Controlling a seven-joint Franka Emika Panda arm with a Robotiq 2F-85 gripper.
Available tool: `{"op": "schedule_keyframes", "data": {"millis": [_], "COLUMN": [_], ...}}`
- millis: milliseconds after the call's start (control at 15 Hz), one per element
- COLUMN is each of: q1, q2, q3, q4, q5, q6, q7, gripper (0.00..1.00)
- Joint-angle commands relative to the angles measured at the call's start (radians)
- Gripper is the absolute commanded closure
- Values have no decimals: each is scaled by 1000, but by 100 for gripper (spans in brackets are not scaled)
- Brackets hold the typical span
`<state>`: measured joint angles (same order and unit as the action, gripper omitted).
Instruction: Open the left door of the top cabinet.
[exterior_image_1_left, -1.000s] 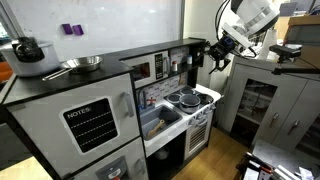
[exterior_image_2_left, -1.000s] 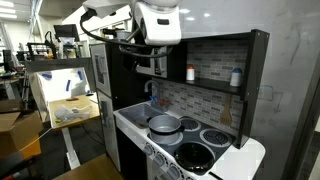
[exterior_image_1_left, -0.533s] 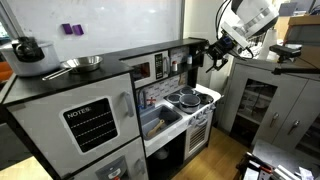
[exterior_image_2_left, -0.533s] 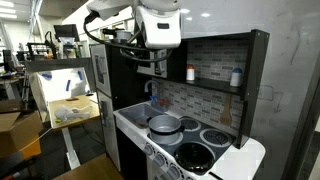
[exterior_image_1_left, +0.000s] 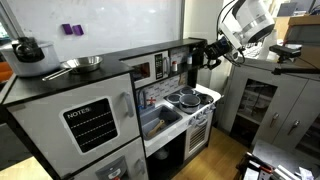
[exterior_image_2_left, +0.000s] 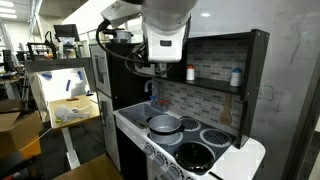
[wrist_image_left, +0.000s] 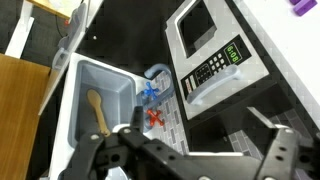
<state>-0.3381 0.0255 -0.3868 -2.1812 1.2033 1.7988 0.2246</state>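
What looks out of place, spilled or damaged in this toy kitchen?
Nothing looks spilled or damaged. Mildly odd: a wooden spoon lies in the sink, and a pan and pot stand on the grey fridge.

We see a white arm (exterior_image_1_left: 248, 17) built of rounded, glossy shells in both exterior views, with darker seams where the segments meet. At the wrist a boxy white housing (exterior_image_2_left: 165, 28) carries a dark underside, and black cables (exterior_image_2_left: 122, 55) loop alongside it. The gripper (exterior_image_1_left: 203, 55) is black and chunky. In the wrist view its fingers (wrist_image_left: 92, 160) are dark, linked metal bars joined by round pivot pins, with a matte, slightly worn finish.
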Motion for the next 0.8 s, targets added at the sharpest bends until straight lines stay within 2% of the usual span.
{"op": "schedule_keyframes", "data": {"millis": [0, 733], "q1": [-19, -15], "q2": [39, 126], "q3": [3, 16], "q4": [22, 26], "q5": [72, 244], "q6": [-68, -165], "q7": [40, 135], "gripper": [0, 0]}}
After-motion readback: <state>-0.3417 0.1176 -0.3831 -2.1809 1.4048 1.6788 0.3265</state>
